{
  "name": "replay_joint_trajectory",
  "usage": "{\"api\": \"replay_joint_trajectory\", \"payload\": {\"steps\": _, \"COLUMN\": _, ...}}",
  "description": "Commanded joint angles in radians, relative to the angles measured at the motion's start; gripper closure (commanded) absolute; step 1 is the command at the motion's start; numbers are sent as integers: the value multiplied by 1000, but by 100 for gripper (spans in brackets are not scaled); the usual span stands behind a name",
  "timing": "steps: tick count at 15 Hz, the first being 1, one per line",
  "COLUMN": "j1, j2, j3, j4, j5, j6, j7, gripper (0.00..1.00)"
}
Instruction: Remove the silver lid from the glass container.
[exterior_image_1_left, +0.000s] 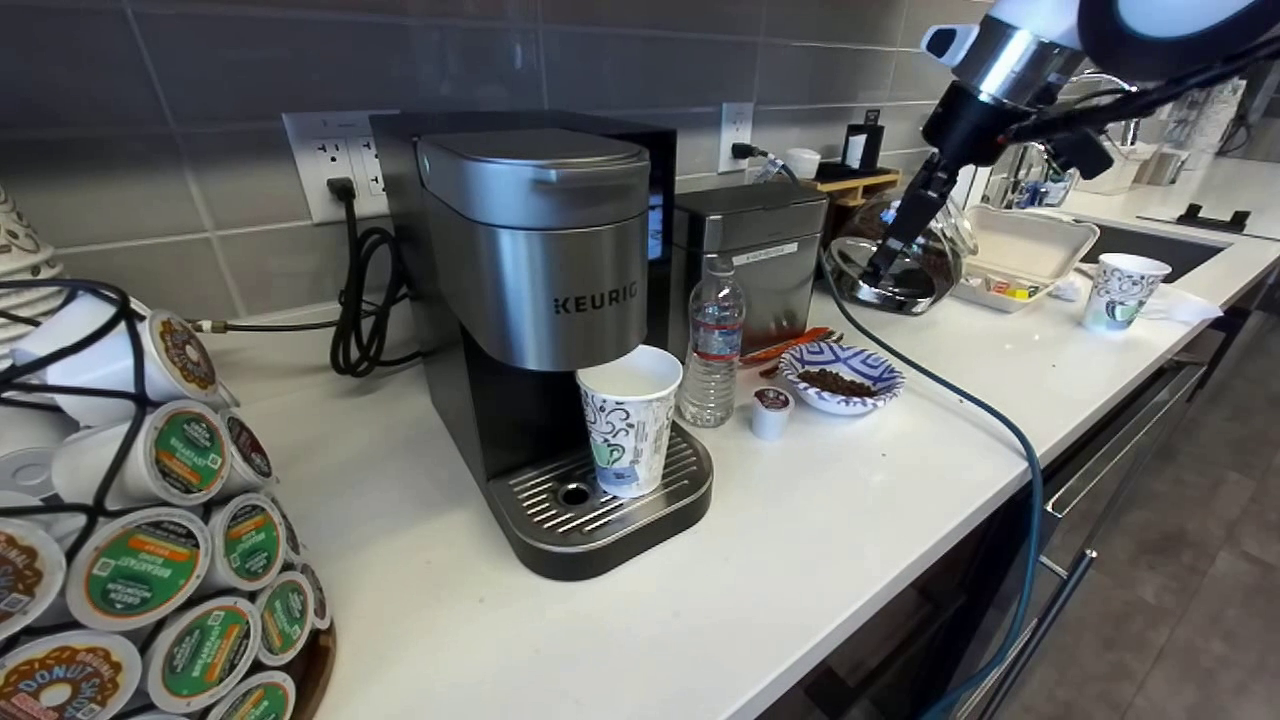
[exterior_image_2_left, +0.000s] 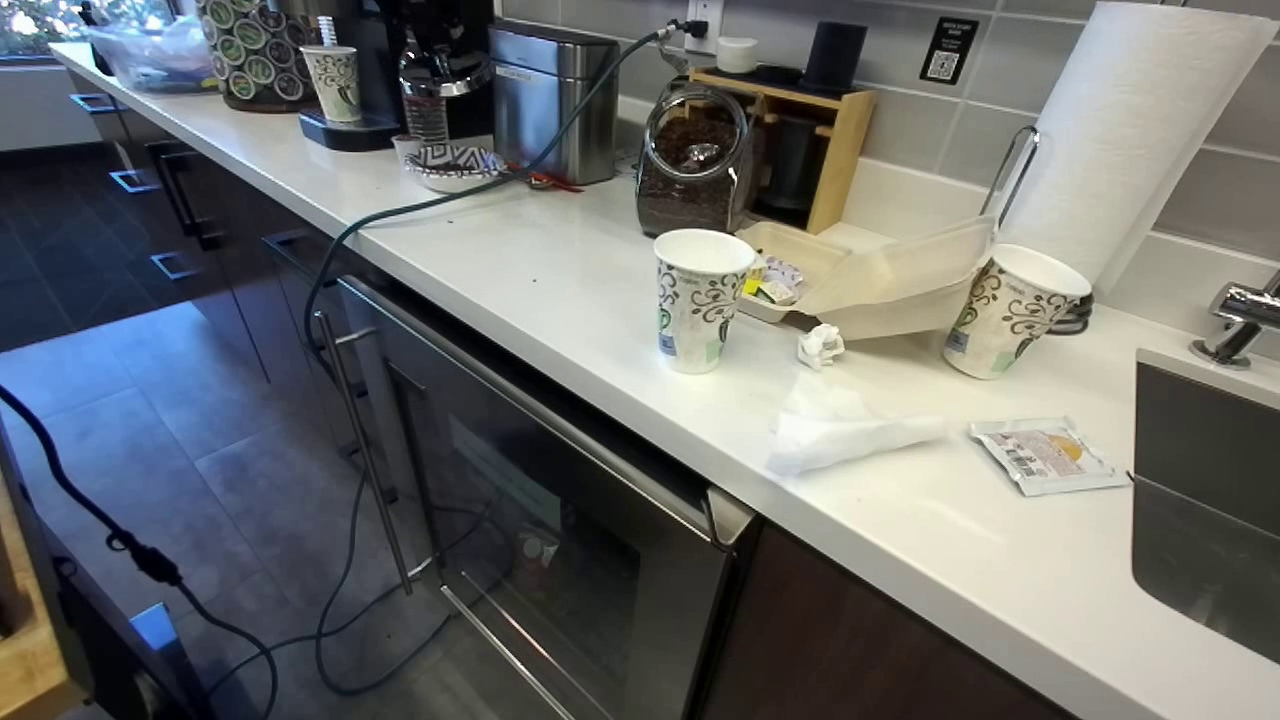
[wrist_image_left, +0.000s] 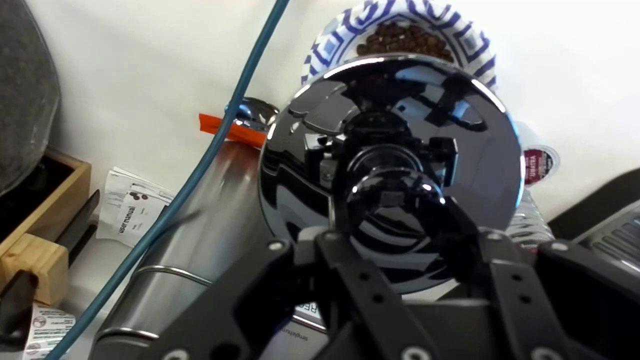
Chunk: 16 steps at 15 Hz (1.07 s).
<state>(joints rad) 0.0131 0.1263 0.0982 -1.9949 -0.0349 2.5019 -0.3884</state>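
Above the counter (exterior_image_2_left: 580, 270), near the bowl (wrist_image_left: 327, 47) of coffee beans (wrist_image_left: 405, 40), the silver lid (wrist_image_left: 472, 165) hangs from the gripper (wrist_image_left: 397, 215), which is clamped on both sides of its round knob (wrist_image_left: 394, 195). Farther right in an exterior view, the glass container (exterior_image_2_left: 690, 195) stands uncovered and well apart from the lid, so the removal itself looks done; setting the lid down is probably what remains. For that I would hold the disc level, since a smooth knob may turn under its weight, carry it slowly clear of the bowl and the teal cable (wrist_image_left: 167, 215), lower it over bare counter, and let go only once it rests flat. A hard landing could make the rim skid, so the last stretch calls for an easy pace.

Counting left to right: many coffee pods (exterior_image_2_left: 258, 60) stacked together, too many to number surely; one paper cup (exterior_image_2_left: 333, 85) by one coffee machine (exterior_image_1_left: 540, 270); one loose pod (exterior_image_2_left: 405, 148); one water bottle (exterior_image_2_left: 427, 118); one bowl; one lid in one gripper; one steel bin (exterior_image_2_left: 550, 110); one container; a second cup (exterior_image_2_left: 703, 300); one takeaway box (exterior_image_2_left: 900, 290); a third cup (exterior_image_2_left: 1010, 310); one sachet (exterior_image_2_left: 1045, 455); one paper towel roll (exterior_image_2_left: 1150, 130); one sink (exterior_image_2_left: 1215, 430).
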Motion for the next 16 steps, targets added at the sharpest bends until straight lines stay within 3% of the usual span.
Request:
{"api": "replay_joint_trajectory", "payload": {"steps": 1, "j1": 36, "j2": 89, "j3": -24, "j4": 83, "j5": -143, "j6": -28, "j7": 105, "gripper": 79}}
{"api": "replay_joint_trajectory", "payload": {"steps": 9, "j1": 33, "j2": 160, "j3": 1, "j4": 110, "j5": -40, "j6": -56, "j7": 144, "gripper": 79}}
{"api": "replay_joint_trajectory", "payload": {"steps": 16, "j1": 50, "j2": 190, "j3": -13, "j4": 109, "j5": -63, "j6": -55, "j7": 219, "gripper": 79}}
